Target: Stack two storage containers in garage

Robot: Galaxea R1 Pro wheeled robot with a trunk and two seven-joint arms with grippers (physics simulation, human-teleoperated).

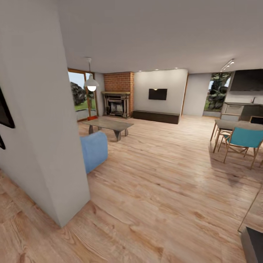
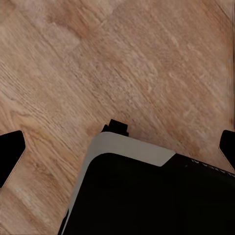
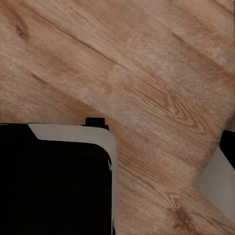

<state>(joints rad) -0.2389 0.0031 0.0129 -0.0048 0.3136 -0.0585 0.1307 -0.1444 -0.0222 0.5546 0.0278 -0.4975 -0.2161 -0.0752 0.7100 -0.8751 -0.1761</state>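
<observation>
living room (image 1: 157, 146) ahead: brick chimney (image 1: 118, 82), coffee table (image 1: 108, 125), one orange-red container (image 1: 92, 118).

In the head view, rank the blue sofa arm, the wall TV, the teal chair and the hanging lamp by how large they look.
1. Blue sofa arm, helped by standing nearest the camera.
2. Teal chair.
3. Wall TV, far off, so its small look is unsure.
4. Hanging lamp.

Spread dark fingers (image 2: 11, 152) above wood-plank flooring (image 2: 122, 63), perhaps the robot's base (image 2: 147, 196).
</observation>
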